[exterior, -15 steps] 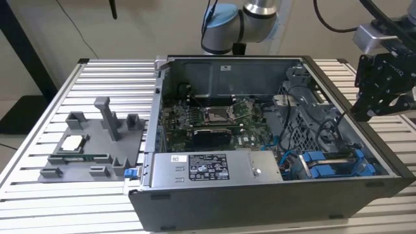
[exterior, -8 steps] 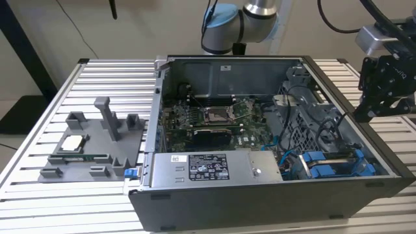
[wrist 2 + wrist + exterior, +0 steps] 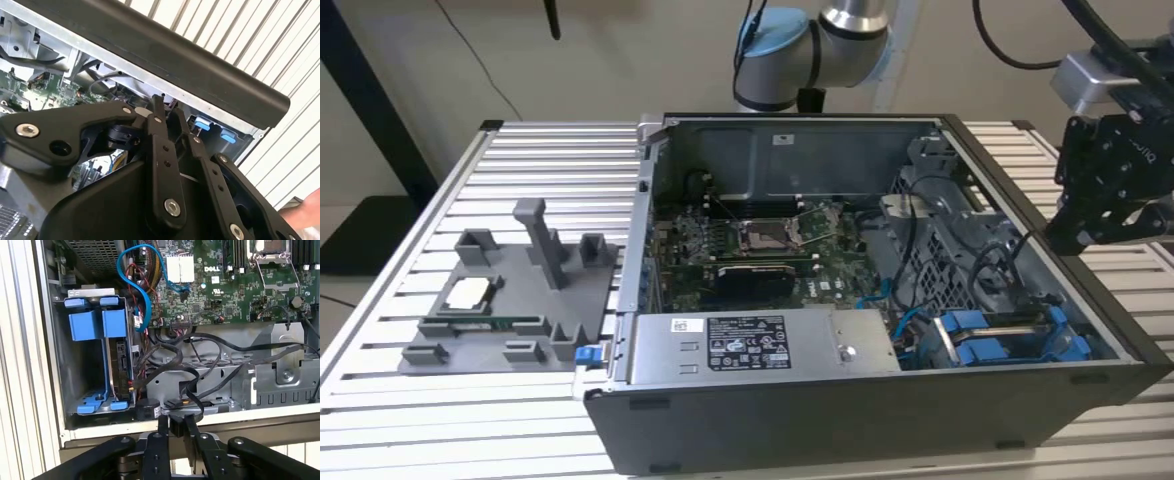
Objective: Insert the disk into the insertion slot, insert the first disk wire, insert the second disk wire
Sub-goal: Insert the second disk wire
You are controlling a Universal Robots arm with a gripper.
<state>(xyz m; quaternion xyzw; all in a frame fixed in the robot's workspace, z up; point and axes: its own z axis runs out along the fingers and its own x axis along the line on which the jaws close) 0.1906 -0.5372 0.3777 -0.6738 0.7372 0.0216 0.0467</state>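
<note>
Standing beside the open computer case [image 3: 854, 420] on the slatted tabletop [image 3: 400, 420], I see the jaws poised just above the case's side wall, at the corner of the case where the insertion slot [image 3: 82, 370] sits. They are drawn close together, tips almost meeting. Something dark lies between the tips in the first wrist view, but I cannot tell whether they have hold of it. The disk [image 3: 119, 362] looks already seated in the slot, standing on edge within its blue carrier. Loose black wires [image 3: 225, 347] sprawl inside the case right under the jaws, and a blue cable [image 3: 146, 290] loops inside the case beside the disk.

To my eye the tangle is the danger: jaws coming down could snag a loop and drag a plug askew, or catch the rim of the case wall. A plug offered crooked to the disk might bend its contacts. What looks like a person's hand [image 3: 305, 212] is just outside the case, perhaps near enough to be struck
</note>
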